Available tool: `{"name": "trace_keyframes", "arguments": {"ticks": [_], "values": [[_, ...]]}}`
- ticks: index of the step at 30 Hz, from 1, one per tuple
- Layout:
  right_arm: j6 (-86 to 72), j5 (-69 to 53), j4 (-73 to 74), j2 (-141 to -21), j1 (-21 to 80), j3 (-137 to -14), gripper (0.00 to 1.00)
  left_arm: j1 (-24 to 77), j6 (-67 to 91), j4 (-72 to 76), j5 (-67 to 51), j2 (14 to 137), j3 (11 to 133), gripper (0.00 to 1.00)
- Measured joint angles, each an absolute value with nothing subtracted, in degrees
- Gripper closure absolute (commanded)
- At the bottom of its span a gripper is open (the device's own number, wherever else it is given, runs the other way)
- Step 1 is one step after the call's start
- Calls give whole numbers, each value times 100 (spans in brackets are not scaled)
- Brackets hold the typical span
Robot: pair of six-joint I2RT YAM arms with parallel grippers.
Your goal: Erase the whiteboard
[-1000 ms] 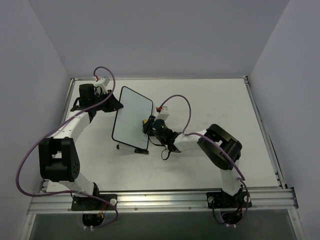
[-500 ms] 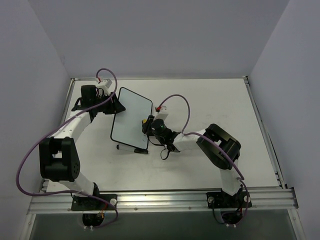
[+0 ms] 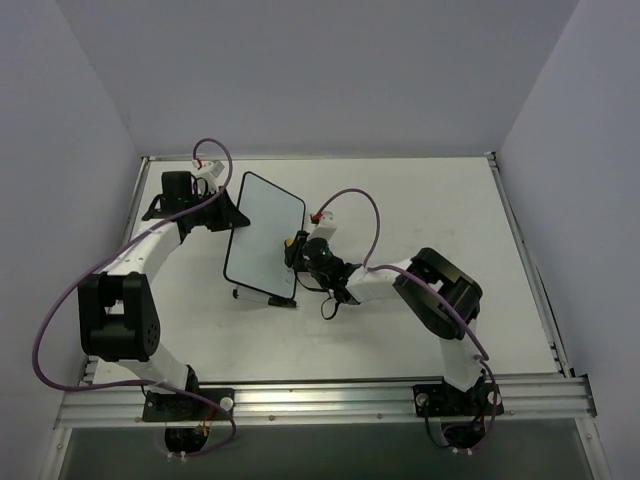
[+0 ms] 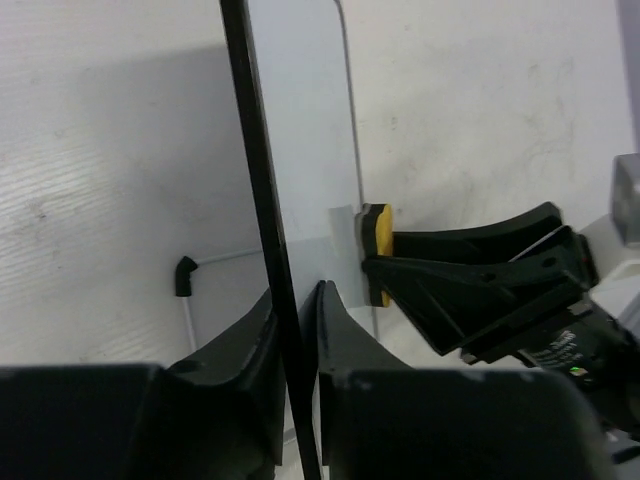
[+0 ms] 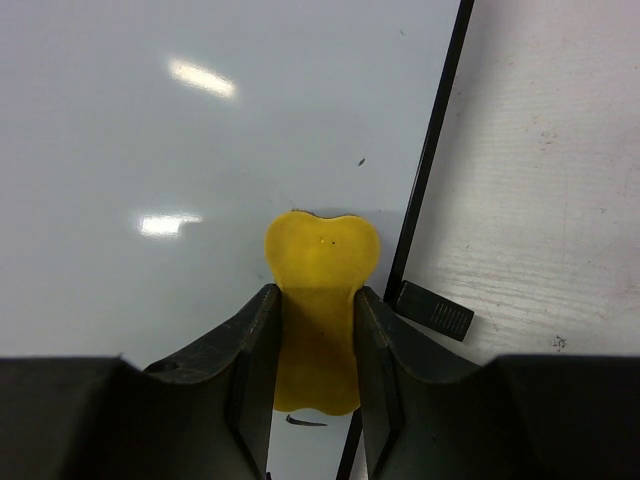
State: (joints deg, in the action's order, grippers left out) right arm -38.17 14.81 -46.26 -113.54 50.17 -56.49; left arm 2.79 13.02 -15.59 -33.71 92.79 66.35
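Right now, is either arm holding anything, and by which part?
Left gripper clamps the whiteboard by its black-framed edge; right gripper pinches the yellow eraser by its two sides.

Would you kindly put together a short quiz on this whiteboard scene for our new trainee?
1. True or false: the right gripper presses an eraser against the whiteboard.
2. The left gripper has its fingers on either side of: A) the whiteboard's edge, B) the eraser, C) a marker pen.
3. Fill in: the eraser is coloured ____.
Key: 1 true; 2 A; 3 yellow.
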Motion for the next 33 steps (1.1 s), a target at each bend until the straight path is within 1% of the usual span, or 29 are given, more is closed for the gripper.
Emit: {"name": "trace_keyframes", "arguments": {"ticks": [1,5,24,33], "values": [[-3811,1498,-4630,-11349,5017,-5649,100,261,1446,-1570,-3522,9282,6681,98],[-3802,1496,-4635,-11321,5030,-5660,100,268,1857,-1697,-3688,9286,6853,98],[-3590,1216,-3868,-11260,5137,-5905,100,235,1551,-2484,-3817,9295,7507,98],[-3573,1100,-3533,-11207,5131,-6018,100,-62,1667,-2552,-4027,9367,7658,98]]}}
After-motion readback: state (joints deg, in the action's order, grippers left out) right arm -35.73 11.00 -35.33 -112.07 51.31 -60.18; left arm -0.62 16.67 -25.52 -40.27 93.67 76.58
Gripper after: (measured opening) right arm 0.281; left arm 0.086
